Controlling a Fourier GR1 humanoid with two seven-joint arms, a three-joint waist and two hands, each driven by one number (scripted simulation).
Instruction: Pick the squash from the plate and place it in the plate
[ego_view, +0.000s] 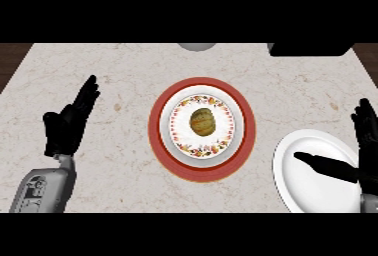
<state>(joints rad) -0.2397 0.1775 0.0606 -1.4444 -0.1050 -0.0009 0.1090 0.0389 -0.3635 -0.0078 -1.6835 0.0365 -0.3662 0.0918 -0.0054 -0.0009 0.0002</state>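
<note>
- Head view: the squash (202, 121) lies in the middle of the patterned plate (182, 145). The white plate (295, 185) at the right holds nothing.
- The right hand (362, 150) is nearest, fingers straight and released, its thumb over the white plate.
- To take the squash well, come from above and close around its middle.
- The left hand (68, 122) rests open at the left.
- A grey round object (196, 46) and a black box (310, 49) stand at the far edge, well apart; nothing blocks the way between the plates.

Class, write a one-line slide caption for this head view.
Squash on the red-rimmed plate; white plate beside it; both hands open.
</note>
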